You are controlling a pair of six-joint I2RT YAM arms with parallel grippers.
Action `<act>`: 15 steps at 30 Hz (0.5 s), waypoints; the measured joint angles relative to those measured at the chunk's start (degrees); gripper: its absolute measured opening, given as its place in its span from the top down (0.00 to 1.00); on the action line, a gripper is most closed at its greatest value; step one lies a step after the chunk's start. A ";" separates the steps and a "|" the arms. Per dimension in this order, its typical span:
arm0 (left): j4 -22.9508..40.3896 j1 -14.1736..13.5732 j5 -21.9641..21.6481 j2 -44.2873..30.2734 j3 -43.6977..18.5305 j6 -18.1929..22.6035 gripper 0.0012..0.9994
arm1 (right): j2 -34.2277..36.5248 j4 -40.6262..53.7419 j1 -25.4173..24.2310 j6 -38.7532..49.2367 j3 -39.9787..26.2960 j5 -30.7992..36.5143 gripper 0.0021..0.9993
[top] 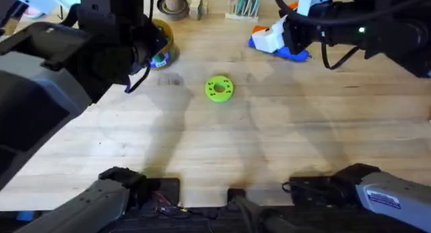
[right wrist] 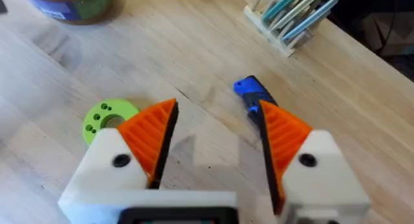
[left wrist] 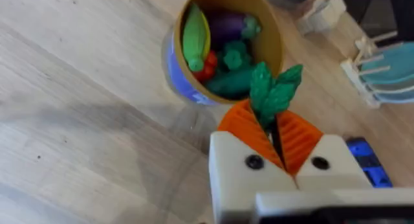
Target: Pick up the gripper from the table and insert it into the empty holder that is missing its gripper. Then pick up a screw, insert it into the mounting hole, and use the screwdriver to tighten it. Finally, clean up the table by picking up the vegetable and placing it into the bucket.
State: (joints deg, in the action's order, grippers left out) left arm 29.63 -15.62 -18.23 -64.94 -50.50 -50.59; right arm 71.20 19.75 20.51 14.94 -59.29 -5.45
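Left gripper (left wrist: 277,143): white fingers with orange ribbed pads (left wrist: 242,128) pressed together on the vegetable (left wrist: 272,91), its green leaves sticking out above the pads; it hangs just beside the bucket's rim
Right gripper (right wrist: 217,136): pads spread wide with nothing between them; bare table (right wrist: 194,153) shows in the gap
Bucket (left wrist: 272,39): tan-yellow wall, blue base; toy produce already inside, yellow, purple, red and green; in the overhead view the left arm hides most of it
Screwdriver (right wrist: 253,98): blue end lying on the wood beyond the right pad; the rest is hidden behind that finger
Green disc (top: 219,88): lime, round, flat on the table's middle, well apart from both grippers
Back edge: a clear rack (right wrist: 291,17) of thin rods; a small brown cup (top: 173,4)
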 joint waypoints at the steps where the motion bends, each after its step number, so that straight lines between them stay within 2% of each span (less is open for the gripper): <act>1: -1.41 0.00 -1.59 -0.45 0.00 0.03 0.99 | 0.00 -0.02 0.00 0.00 0.00 0.00 0.22; 5: -6.54 0.08 -5.81 -2.78 0.00 0.04 0.99 | 0.00 0.00 0.00 0.00 0.00 0.00 0.22; 8: -9.49 0.85 -7.25 -5.21 0.00 0.04 0.99 | 0.00 0.00 0.00 0.02 0.00 0.00 0.22; 15: -17.60 5.49 -8.51 -11.42 0.00 0.05 0.99 | 0.00 0.00 0.00 0.01 0.00 0.00 0.22</act>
State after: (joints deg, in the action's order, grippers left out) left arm 12.03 -10.13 -26.74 -76.36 -50.50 -50.54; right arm 71.20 19.75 20.51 14.95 -59.29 -5.45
